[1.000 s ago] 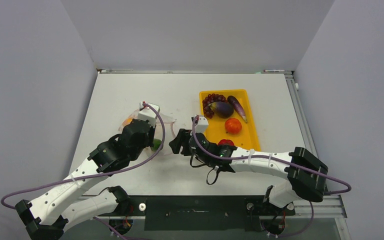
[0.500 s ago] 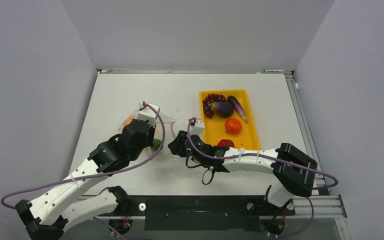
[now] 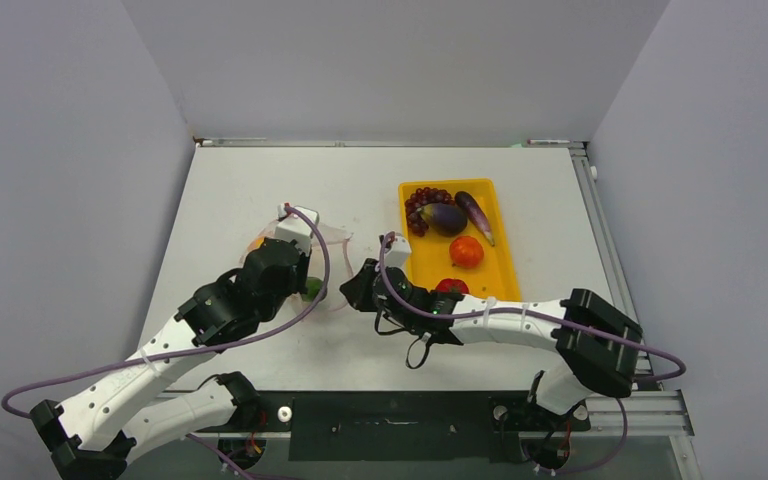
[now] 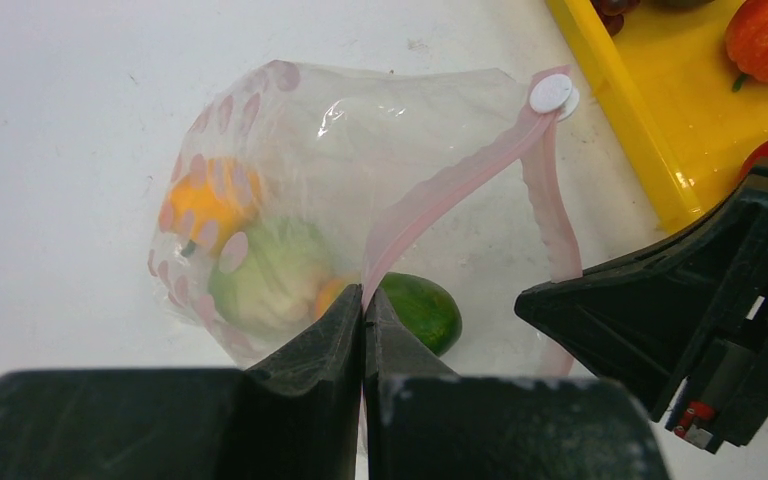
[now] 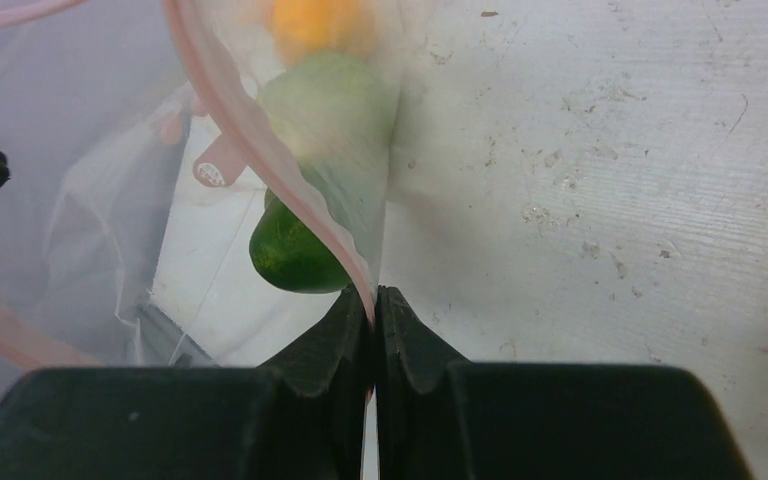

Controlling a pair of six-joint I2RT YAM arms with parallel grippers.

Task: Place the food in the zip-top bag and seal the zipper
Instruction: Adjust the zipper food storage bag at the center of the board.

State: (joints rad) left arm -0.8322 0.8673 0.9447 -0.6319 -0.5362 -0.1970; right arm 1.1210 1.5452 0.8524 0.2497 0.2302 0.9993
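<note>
The clear zip-top bag [image 4: 360, 160] lies on the table between the two arms with its mouth held apart. My left gripper [image 4: 363, 305] is shut on one side of the pink zipper [image 4: 440, 195]. On the other zipper [image 5: 250, 140] side my right gripper [image 5: 374, 300] is shut too. A green fruit [image 4: 420, 310] sits at the mouth. An orange piece [image 4: 205, 205] and a pale green one [image 4: 265, 275] show through the plastic. Grapes [image 3: 422, 200], two eggplants [image 3: 448, 218] and red and orange pieces [image 3: 466, 252] lie in the tray.
The yellow tray [image 3: 502, 270] stands right of the bag, close to my right arm's wrist. Grey walls close in the table on the left, back and right. A metal rail [image 3: 600, 225] runs along the table's right edge.
My right gripper has shifted slightly left toward the bag and closed on the zipper strip. The left arm and bag have stayed put.
</note>
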